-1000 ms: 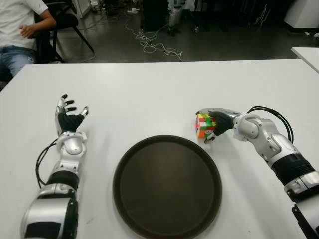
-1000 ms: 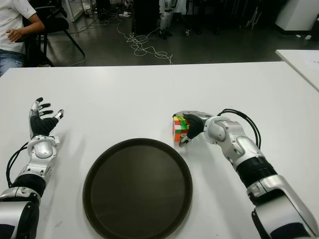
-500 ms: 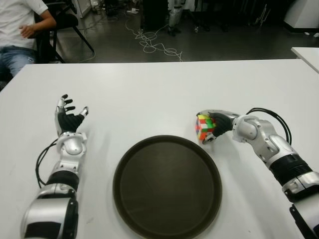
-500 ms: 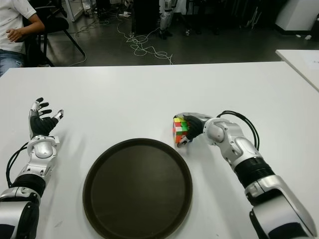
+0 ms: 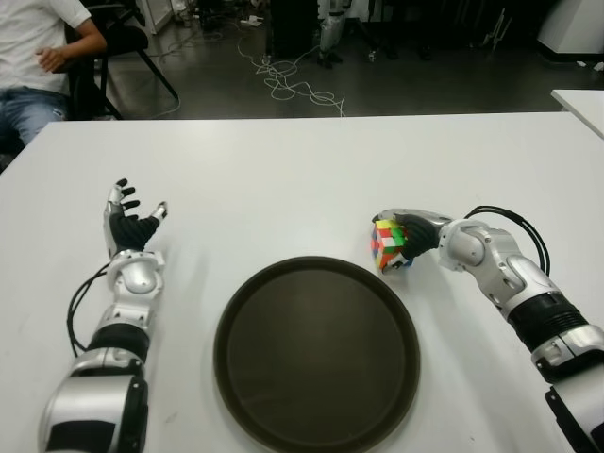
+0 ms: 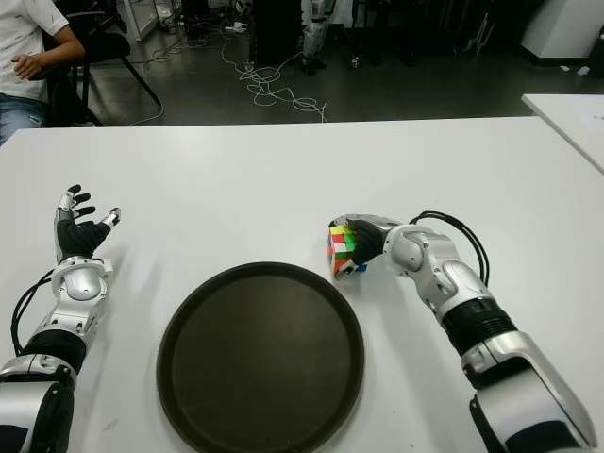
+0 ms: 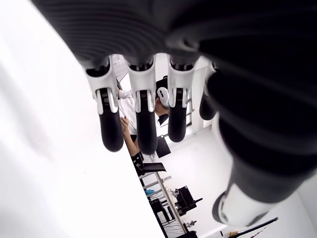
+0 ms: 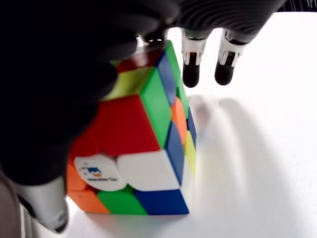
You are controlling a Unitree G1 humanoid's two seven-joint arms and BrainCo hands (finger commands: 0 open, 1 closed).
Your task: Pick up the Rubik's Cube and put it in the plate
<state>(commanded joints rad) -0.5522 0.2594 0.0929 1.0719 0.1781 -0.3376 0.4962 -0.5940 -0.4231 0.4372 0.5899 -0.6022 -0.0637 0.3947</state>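
The Rubik's Cube is a multicoloured cube, tilted, just off the far right rim of the dark round plate. My right hand is shut on it from the right. In the right wrist view the palm and thumb cover the cube on one side and two fingertips reach past its far edge. The cube still touches the white table. My left hand shows far to the left of the plate, fingers spread and holding nothing.
A person sits on a chair beyond the table's far left corner. Cables lie on the floor behind the table. Another white table's corner shows at the right.
My right hand has come down slightly at the cube, which is still in about the same spot. The left hand has not moved.
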